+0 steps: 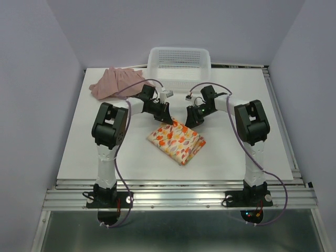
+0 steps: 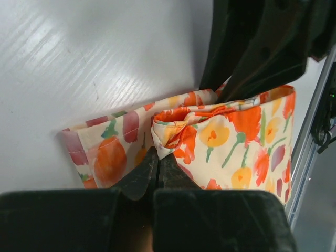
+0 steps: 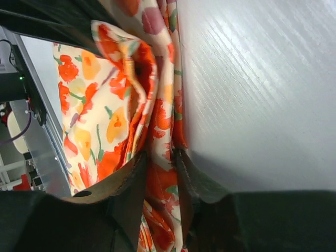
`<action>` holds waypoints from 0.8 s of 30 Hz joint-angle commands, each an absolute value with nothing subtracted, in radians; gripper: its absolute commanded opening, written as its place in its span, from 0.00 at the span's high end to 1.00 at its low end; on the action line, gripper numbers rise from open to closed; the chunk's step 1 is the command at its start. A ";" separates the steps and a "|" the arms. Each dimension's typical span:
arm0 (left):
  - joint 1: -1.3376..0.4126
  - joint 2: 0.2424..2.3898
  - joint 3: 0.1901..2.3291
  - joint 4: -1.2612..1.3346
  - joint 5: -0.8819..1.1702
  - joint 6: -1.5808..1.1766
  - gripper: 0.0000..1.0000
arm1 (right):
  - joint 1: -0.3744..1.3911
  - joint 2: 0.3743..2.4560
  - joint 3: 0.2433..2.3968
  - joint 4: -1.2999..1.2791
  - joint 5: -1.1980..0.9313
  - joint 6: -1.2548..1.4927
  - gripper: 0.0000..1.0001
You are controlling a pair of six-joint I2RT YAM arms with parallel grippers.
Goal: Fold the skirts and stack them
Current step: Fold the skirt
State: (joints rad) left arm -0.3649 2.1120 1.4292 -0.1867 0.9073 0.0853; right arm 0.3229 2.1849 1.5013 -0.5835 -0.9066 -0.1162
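Note:
The cream skirt with orange, red and yellow print [image 1: 176, 140] lies folded on the table between the arms. My left gripper [image 1: 169, 119] is at its far edge, and in the left wrist view [image 2: 157, 155] the jaws are pressed together on a fold of the printed fabric [image 2: 220, 136]. My right gripper [image 1: 190, 123] is at the same far edge, just to the right. In the right wrist view [image 3: 160, 157] it is opening around a thick bunch of the printed skirt [image 3: 105, 115]. The dusty pink ruffled skirt [image 1: 116, 81] lies loose at the far left, apart from both grippers.
A white plastic mesh basket [image 1: 178, 65] stands at the back centre of the white table [image 1: 247, 152], just behind both grippers. The right arm's dark body [image 2: 262, 47] fills the upper right of the left wrist view. A metal rail [image 1: 178, 189] runs along the near edge.

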 commanded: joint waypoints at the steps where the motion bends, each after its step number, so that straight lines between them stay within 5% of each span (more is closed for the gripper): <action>1: -0.362 2.148 1.465 -0.161 0.871 0.035 1.00 | 0.324 2.209 1.592 -0.601 -0.832 -0.135 0.63; 7: -0.380 2.169 1.479 -0.153 0.808 0.020 1.00 | 0.285 2.177 1.699 -0.606 -0.694 -0.129 0.43; 13: -0.385 2.204 1.526 -0.166 0.750 0.006 1.00 | 0.244 2.008 1.675 -0.632 -0.724 -0.140 0.41; 18: -0.387 2.238 1.597 -0.196 0.723 0.006 1.00 | 0.244 1.882 1.536 -0.615 -0.992 0.047 0.41; 24: -0.385 2.264 1.643 -0.213 0.701 0.006 1.00 | 0.331 1.819 1.168 -0.074 -1.180 0.536 0.41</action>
